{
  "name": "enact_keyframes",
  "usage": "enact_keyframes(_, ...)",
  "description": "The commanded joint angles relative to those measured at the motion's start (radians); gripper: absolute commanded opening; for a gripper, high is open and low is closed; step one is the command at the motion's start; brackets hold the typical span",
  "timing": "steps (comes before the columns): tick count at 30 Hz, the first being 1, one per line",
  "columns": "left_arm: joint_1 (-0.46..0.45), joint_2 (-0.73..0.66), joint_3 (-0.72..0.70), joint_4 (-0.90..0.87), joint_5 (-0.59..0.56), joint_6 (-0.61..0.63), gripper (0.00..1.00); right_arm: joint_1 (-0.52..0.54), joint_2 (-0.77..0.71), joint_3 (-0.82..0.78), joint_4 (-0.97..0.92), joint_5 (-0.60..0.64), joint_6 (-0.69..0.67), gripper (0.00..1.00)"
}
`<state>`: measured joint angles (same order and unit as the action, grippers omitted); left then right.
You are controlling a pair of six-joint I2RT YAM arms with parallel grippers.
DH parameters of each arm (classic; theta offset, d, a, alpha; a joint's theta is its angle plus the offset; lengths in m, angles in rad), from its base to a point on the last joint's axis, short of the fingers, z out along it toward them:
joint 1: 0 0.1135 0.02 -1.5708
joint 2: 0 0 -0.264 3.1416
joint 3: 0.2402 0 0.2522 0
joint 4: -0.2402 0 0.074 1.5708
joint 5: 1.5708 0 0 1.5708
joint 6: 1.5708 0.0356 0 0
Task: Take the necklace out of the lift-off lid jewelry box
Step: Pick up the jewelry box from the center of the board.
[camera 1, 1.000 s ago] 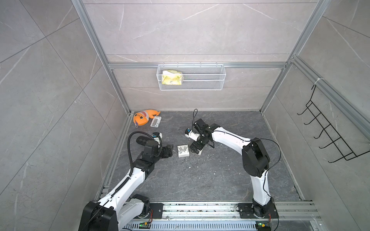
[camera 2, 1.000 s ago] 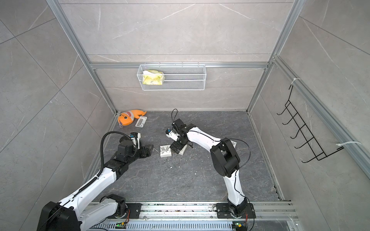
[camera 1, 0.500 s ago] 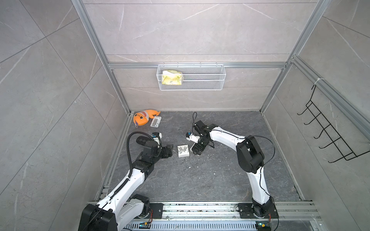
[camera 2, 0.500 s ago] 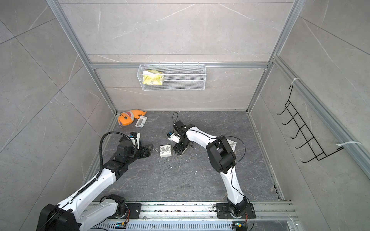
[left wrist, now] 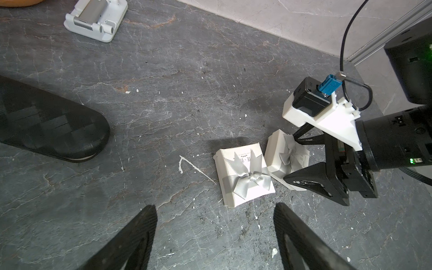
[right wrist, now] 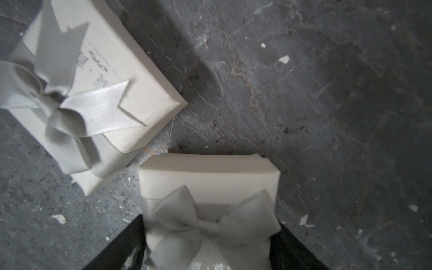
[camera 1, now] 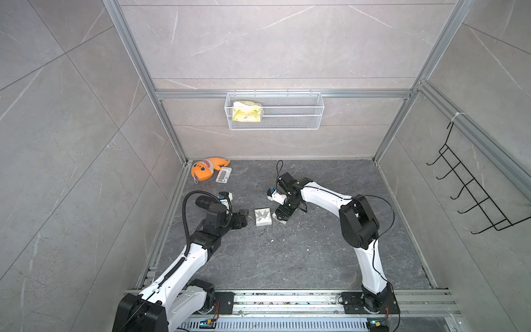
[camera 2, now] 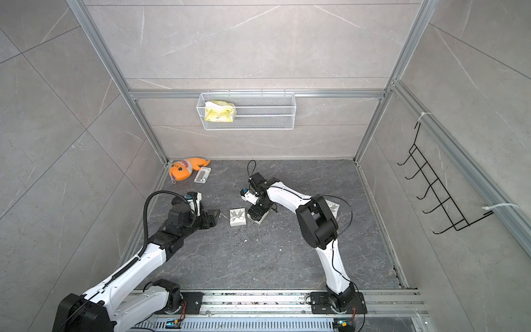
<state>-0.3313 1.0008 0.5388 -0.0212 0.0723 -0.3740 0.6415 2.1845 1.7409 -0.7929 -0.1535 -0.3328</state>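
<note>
A white bowed box (right wrist: 208,177) sits between the black fingers (right wrist: 121,247) of the right end effector (right wrist: 210,236) on the dark table (right wrist: 327,117), a second box (right wrist: 131,98) lying askew just beside it.

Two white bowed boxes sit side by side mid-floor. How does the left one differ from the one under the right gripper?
The left box stands free on the floor; the right box sits between the fingers of the right gripper, though I can't tell if it is gripped. In both top views the left box shows whole, while the right box is mostly covered by the gripper. They are turned at different angles. Both are white, lidded and grey-bowed.
</note>
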Motion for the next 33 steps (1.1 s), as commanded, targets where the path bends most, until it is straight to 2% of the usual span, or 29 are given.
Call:
enact_keyframes(1, 0.005, -0.013, -0.008, 0.039, 0.025, 0.007, 0.81, 0.008, -0.023, -0.012, -0.006, 0.017, 0.032, 0.77)
enact_keyframes(4, 0.005, 0.010, -0.008, 0.072, 0.061, 0.006, 0.81, 0.008, -0.045, -0.029, -0.010, 0.019, 0.055, 0.75)
enact_keyframes(8, 0.005, 0.047, -0.019, 0.168, 0.221, 0.024, 0.81, 0.001, -0.099, -0.078, 0.004, -0.021, 0.089, 0.71)
enact_keyframes(12, 0.005, 0.068, -0.029, 0.241, 0.299, 0.018, 0.81, -0.015, -0.165, -0.144, 0.021, -0.054, 0.132, 0.66)
enact_keyframes(15, 0.005, 0.090, -0.034, 0.298, 0.370, 0.024, 0.81, -0.040, -0.232, -0.218, 0.051, -0.122, 0.176, 0.66)
enact_keyframes(18, 0.005, 0.136, -0.038, 0.390, 0.497, 0.016, 0.81, -0.074, -0.328, -0.308, 0.095, -0.252, 0.229, 0.65)
enact_keyframes(20, 0.005, 0.168, -0.047, 0.504, 0.592, -0.017, 0.81, -0.097, -0.399, -0.347, 0.115, -0.344, 0.257, 0.65)
enact_keyframes(25, 0.000, 0.295, -0.053, 0.902, 0.835, -0.188, 0.82, -0.145, -0.559, -0.397, 0.146, -0.563, 0.318, 0.66)
enact_keyframes(30, -0.022, 0.429, -0.025, 1.249, 0.899, -0.344, 0.83, -0.174, -0.654, -0.429, 0.230, -0.733, 0.399, 0.66)
enact_keyframes(33, -0.059, 0.491, 0.012, 1.390, 0.925, -0.413, 0.84, -0.177, -0.684, -0.441, 0.281, -0.804, 0.442, 0.65)
